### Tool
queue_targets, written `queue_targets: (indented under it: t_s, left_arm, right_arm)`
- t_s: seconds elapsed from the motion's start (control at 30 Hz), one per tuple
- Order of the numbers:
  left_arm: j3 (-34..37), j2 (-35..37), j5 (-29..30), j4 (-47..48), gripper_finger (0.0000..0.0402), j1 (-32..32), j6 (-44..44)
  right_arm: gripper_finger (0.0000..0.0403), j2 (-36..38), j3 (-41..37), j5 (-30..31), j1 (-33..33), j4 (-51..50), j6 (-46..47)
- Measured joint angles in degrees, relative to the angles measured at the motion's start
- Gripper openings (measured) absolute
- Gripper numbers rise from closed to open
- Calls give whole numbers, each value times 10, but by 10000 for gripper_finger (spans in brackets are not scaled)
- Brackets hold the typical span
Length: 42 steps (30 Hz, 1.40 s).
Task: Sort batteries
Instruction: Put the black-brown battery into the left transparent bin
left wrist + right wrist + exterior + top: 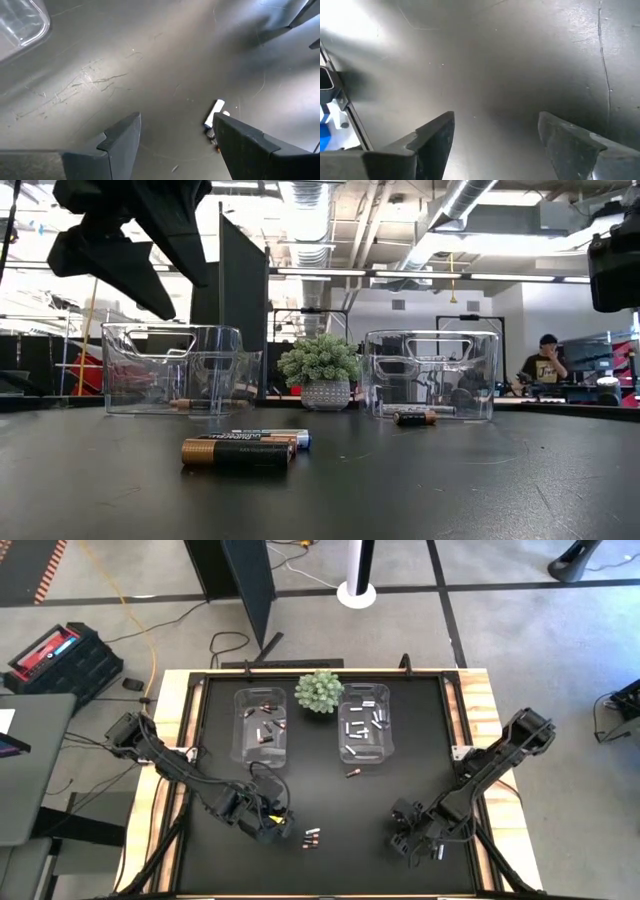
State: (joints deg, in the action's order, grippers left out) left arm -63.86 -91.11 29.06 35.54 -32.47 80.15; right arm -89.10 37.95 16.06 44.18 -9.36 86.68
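Loose batteries lie on the black table near its near edge: a small cluster [312, 836], seen in the low view as dark copper-ended cells [238, 452] with a pale one behind. Another dark battery [352, 773] lies in front of the right bin. My left gripper [270, 825] hovers open just left of the cluster; its wrist view shows a pale battery [214, 113] beside one finger, untouched. My right gripper [412, 840] hangs open over bare table at the near right. Both clear bins hold several batteries.
Two clear plastic bins stand toward the far side, the left bin [262, 726] and the right bin [364, 724], with a green spiky plant [319, 691] in a pot between them. Black table with a few loose batteries lies between the arms. A person sits in the room behind [545, 360].
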Motion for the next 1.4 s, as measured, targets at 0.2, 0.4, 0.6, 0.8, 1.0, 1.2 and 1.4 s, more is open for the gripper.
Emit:
queue_targets:
  t_s: [0.2,0.4,0.6,0.8,1.0,1.2,1.4]
  left_arm:
    - [0,0,2,0,245,1,-2]
    - [0,0,7,0,245,1,5]
    - [0,0,22,-1,245,1,16]
    - [0,0,23,1,245,1,-8]
    - [0,0,23,-1,245,4,-91]
    - [0,0,34,1,245,1,-129]
    - [0,0,60,1,245,-20,-240]
  right_arm:
    - [324,0,0,-3,-8,10,-12]
    - [373,0,1,-10,-8,13,-17]
    - [389,0,1,-14,-8,16,-61]
    - [390,0,1,-13,-8,17,-66]
    - [390,0,0,-13,-14,17,-62]
    - [385,3,0,-25,-34,17,-19]
    - [385,36,1,-37,-25,-24,7]
